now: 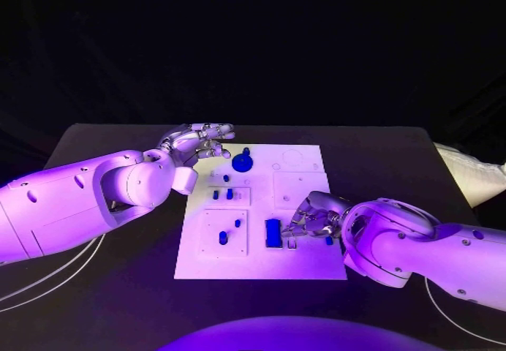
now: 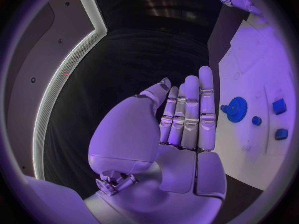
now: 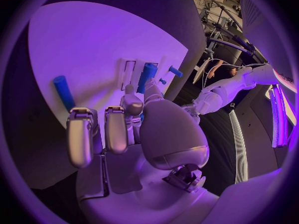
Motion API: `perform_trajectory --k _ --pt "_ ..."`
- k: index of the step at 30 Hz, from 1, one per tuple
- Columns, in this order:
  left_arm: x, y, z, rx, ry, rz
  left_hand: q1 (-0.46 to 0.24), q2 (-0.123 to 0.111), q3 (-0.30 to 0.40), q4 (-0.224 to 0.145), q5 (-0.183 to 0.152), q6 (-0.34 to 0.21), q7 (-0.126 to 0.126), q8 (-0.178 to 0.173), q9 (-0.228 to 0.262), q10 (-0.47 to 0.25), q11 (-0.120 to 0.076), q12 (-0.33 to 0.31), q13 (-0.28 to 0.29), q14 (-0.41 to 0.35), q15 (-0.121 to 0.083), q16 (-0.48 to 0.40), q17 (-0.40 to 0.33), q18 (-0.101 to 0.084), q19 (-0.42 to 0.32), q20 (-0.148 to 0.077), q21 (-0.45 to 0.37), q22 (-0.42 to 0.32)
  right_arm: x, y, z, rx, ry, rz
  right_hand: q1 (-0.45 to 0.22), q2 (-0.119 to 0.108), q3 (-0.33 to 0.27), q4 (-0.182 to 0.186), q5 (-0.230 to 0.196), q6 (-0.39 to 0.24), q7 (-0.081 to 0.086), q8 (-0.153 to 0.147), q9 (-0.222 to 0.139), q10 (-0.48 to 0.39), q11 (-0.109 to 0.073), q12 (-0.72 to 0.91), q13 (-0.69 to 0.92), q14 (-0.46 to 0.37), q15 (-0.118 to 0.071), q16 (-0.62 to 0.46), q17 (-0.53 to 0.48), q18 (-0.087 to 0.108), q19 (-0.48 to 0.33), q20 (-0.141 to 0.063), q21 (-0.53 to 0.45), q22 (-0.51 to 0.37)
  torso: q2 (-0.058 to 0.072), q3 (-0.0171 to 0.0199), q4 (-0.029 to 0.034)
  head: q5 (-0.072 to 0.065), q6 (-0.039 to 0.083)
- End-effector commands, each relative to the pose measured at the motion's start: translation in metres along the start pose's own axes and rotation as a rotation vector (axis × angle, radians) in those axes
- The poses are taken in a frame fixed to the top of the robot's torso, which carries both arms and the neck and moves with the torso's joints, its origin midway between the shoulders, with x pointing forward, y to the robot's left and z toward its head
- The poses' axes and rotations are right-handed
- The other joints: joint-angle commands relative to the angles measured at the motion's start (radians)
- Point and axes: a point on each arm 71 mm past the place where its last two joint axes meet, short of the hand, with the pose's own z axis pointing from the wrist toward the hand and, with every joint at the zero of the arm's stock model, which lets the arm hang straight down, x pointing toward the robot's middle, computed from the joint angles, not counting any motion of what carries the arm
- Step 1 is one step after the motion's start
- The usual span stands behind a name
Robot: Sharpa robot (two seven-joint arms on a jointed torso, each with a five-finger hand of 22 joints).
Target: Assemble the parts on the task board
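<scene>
Black surface [image 1: 116,292] carries the white rectangular task board [image 1: 306,267] at centre. Left arm comes in from the left; left hand [image 1: 198,142] hovers just off the board's far-left corner, fingers straight and side by side in the left wrist view, palm bare, holding nothing [image 2: 187,119]. Right hand [image 1: 309,219] sits low over the board's near-right area, fingers curled down next to the long blue rectangular block [image 1: 273,232]; right wrist view shows fingertips [image 3: 132,102] at the end of that block [image 3: 147,75], but whether it is actually gripped, cannot tell. Blue round gear-shaped part [image 1: 243,161] lies on the board's far-left area, just right of the left hand; same gear visible from the left wrist [image 2: 236,109]. Small blue pegs [image 1: 222,194] stand in the raised square plate left of board centre. Blue oblong pin [image 1: 224,238] lies in the near-left plate, a smaller blue piece [image 1: 238,223] just beyond it. Another blue rod [image 3: 63,91] lies on the board apart from the right hand.
</scene>
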Motion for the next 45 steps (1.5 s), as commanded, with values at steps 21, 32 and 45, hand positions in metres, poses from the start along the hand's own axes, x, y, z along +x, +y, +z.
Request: perform_trajectory --k 21,32,45 --pt "0.005 0.000 0.002 0.009 0.037 -0.001 0.006 0.009 -0.008 -0.003 -0.003 -0.001 -0.001 0.009 0.000 -0.002 -0.003 0.011 0.000 -0.008 0.001 0.008 -0.003 0.018 0.007 0.000 -0.008 -0.003 -0.052 -0.060 -0.029 0.124 -0.177 -0.200 0.043 0.023 0.023 -0.038 0.063 -0.018 0.010 -0.038 -0.017 0.010 0.005 0.006 0.012 0.052 0.000 -0.006 0.002 -0.011 -0.005 0.005 -0.003 0.050 0.004 0.0037 -0.0211 -0.028 0.015" --pt "0.004 0.000 0.002 0.008 0.040 0.000 0.007 0.009 -0.008 -0.003 -0.003 0.000 -0.002 0.010 0.000 -0.002 -0.003 0.012 0.000 -0.008 0.001 0.008 -0.004 0.018 0.007 0.000 -0.008 -0.003 -0.037 -0.063 -0.022 0.170 -0.103 -0.281 -0.019 -0.002 -0.010 0.002 0.065 0.000 0.006 -0.041 -0.023 0.019 0.003 0.023 0.028 0.056 -0.001 0.005 0.020 -0.013 0.000 0.004 0.002 0.060 0.003 0.0022 -0.0179 -0.037 0.012" --pt "0.002 0.000 0.002 0.006 0.035 0.001 0.007 0.009 -0.008 -0.004 -0.003 0.000 -0.002 0.010 0.000 -0.002 -0.004 0.013 0.000 -0.009 0.001 0.008 -0.004 0.018 0.007 0.000 -0.009 -0.003 -0.024 -0.050 -0.017 0.117 -0.104 -0.263 -0.026 -0.010 -0.019 0.007 0.074 0.003 0.005 -0.042 -0.022 0.023 0.003 0.032 0.036 0.056 -0.001 0.006 0.023 -0.013 0.001 0.004 0.003 0.062 0.004 0.0024 -0.0181 -0.031 0.010"
